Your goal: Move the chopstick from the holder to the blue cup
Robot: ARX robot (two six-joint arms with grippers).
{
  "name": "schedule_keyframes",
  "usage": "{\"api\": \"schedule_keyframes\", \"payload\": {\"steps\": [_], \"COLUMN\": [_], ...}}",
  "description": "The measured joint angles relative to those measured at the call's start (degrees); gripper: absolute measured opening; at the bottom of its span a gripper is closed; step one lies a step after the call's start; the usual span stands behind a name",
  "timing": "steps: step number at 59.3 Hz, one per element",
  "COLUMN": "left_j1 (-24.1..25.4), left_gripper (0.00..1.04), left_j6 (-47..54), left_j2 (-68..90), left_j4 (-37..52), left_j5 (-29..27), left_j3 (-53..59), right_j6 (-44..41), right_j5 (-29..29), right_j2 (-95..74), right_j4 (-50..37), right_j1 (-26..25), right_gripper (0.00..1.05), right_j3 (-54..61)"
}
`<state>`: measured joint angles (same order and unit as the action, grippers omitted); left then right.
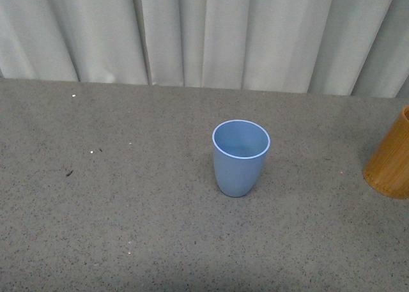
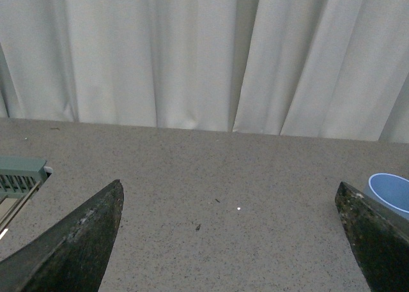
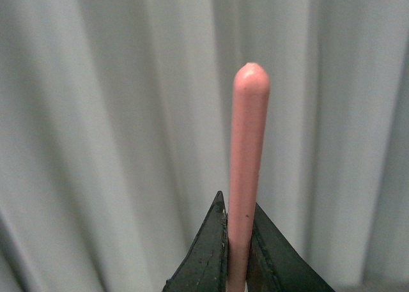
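The light blue cup (image 1: 240, 158) stands upright and empty near the middle of the grey table; its rim also shows at the edge of the left wrist view (image 2: 391, 191). The orange-brown holder (image 1: 390, 161) sits at the far right edge of the front view, partly cut off. In the right wrist view my right gripper (image 3: 238, 212) is shut on the salmon-pink chopstick (image 3: 247, 145), whose rounded end sticks out past the fingers against the curtain. My left gripper (image 2: 230, 193) is open over bare table, left of the cup. Neither arm appears in the front view.
A pale pleated curtain (image 1: 204, 30) hangs along the table's far edge. A pale green slatted object (image 2: 19, 177) sits at the edge of the left wrist view. Small specks dot the grey tabletop (image 1: 96, 228).
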<state>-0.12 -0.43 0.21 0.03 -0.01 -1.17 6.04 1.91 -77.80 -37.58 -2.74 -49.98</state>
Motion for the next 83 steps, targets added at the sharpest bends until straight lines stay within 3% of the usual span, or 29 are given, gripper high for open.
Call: {"api": "schedule_keyframes", "payload": {"steps": [11,25,37,83], "left_j1": [0.00,-0.02,0.00,0.00], "left_gripper": [0.98,0.98,0.98,0.98], "left_j6": [0.00,0.00,0.00,0.00], "left_j2": [0.00,0.00,0.00,0.00], "left_j4": [0.00,0.00,0.00,0.00], "left_j5": [0.00,0.00,0.00,-0.02], "left_j3": [0.00,0.00,0.00,0.00], "right_j6": [3.96,10.45,15.37,16.41], "right_j5": [1.86,5.40,6.95,9.09], "right_j2": [-0.79,-13.81,-18.71,-25.51], "right_j4": [-9.51,-17.35,-20.02,-23.61], "right_j1": [13.70,22.32,24.13,26.71], "right_gripper": [0.03,0.03,0.03,0.04], "right_j3": [4.39,7.87,10.01,11.85]}}
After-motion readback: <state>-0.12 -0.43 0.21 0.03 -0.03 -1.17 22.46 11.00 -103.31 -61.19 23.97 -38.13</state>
